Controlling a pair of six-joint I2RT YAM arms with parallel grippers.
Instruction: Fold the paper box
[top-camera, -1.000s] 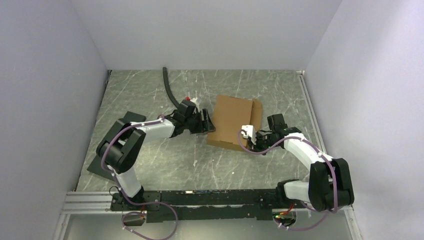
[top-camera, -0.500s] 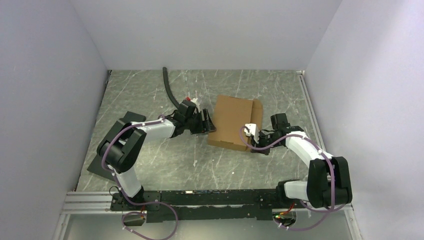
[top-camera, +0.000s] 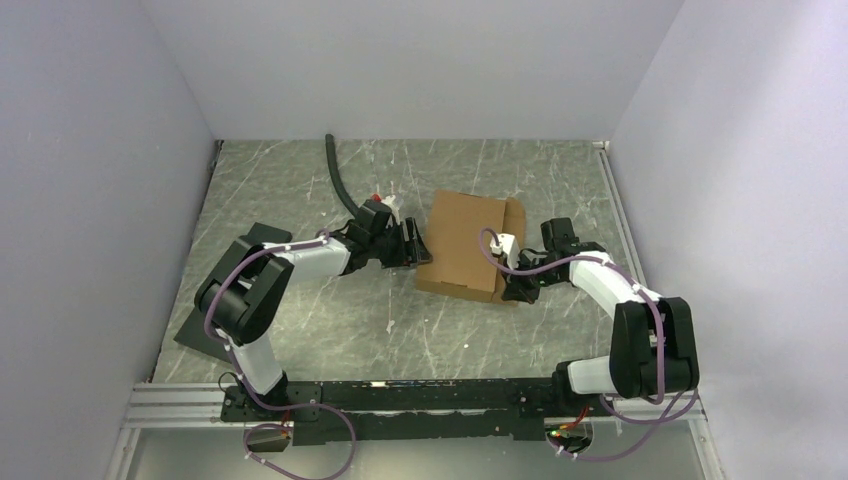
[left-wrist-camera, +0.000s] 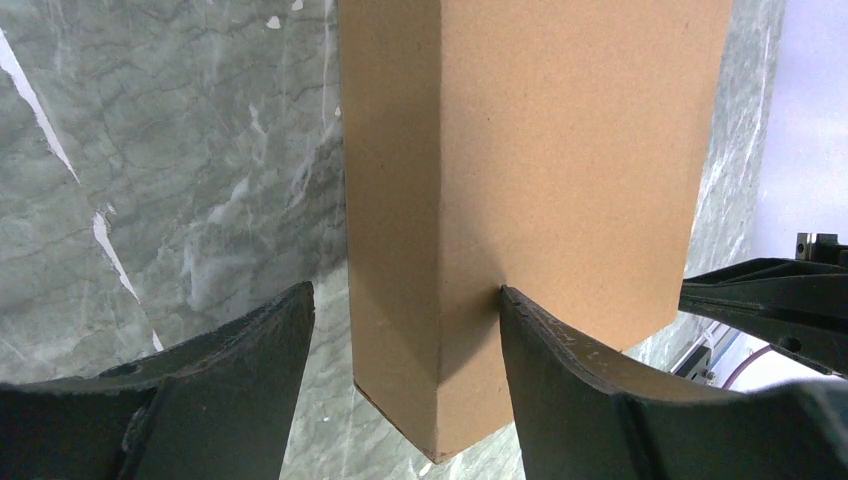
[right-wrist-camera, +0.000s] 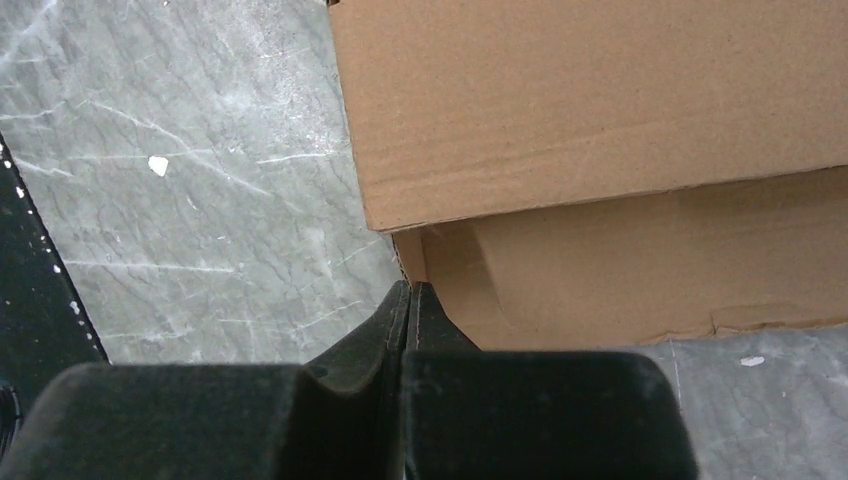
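Paper box (top-camera: 465, 240) straddled by spread L pincer (left-wrist-camera: 400, 300); R pincer (right-wrist-camera: 410, 295), closed empty, now shifted to side flap (right-wrist-camera: 620, 255); tuck pending.

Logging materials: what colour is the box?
Plain brown, unprinted; the box shows best in the left wrist view.

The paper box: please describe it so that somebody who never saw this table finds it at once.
On the grey marbled table, look near the middle, right of the black hose. The paper box lies there, flat and shallow, beside the left pincer. It is the only brown cardboard thing.
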